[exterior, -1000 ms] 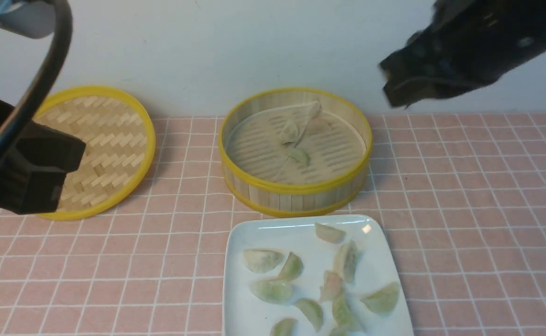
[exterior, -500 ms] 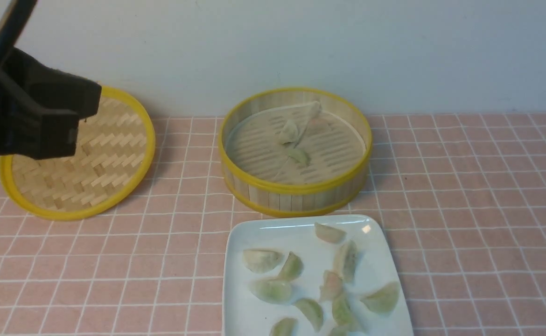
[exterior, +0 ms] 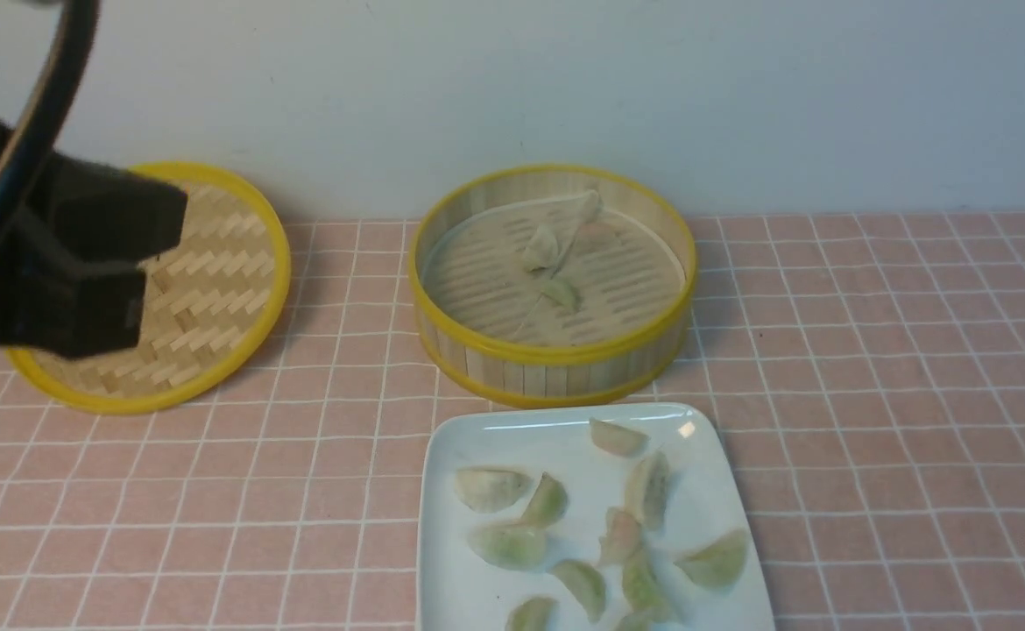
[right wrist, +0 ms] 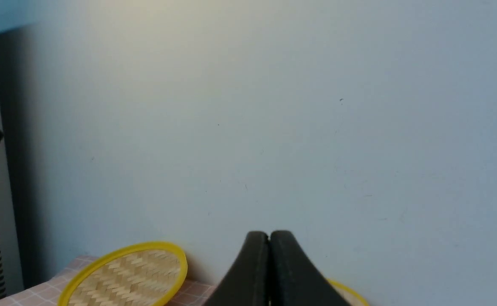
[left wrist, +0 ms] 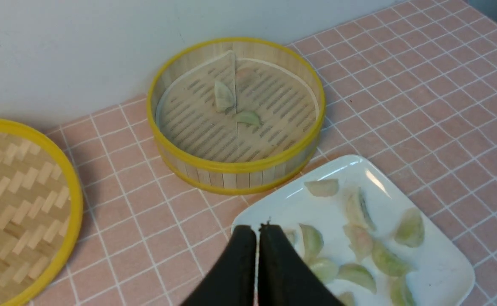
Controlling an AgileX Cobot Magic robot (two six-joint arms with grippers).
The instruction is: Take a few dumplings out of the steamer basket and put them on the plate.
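Observation:
The steamer basket (exterior: 556,372) stands at the back middle, with two pale green dumplings (exterior: 543,248) on a folded liner and a faint pinkish one beside them. The white plate (exterior: 477,438) in front of it holds several dumplings (exterior: 492,488). My left gripper (exterior: 127,263) hangs above the woven lid at the left, shut and empty. In the left wrist view its fingertips (left wrist: 257,229) point over the plate's near corner (left wrist: 439,263), and the basket (left wrist: 231,176) lies beyond. My right gripper (right wrist: 269,234) is shut and empty, raised and facing the wall; it is out of the front view.
A flat woven yellow-rimmed lid (exterior: 215,289) lies at the back left, partly behind my left gripper; it also shows in the right wrist view (right wrist: 125,272). A pale wall stands right behind the basket and lid. Pink tiled tabletop (exterior: 898,394) stretches to the right.
My right arm, at the top right one second ago, has left the front view. My left gripper rose over the lid, then dropped a little. Dumplings, basket and plate have not moved.

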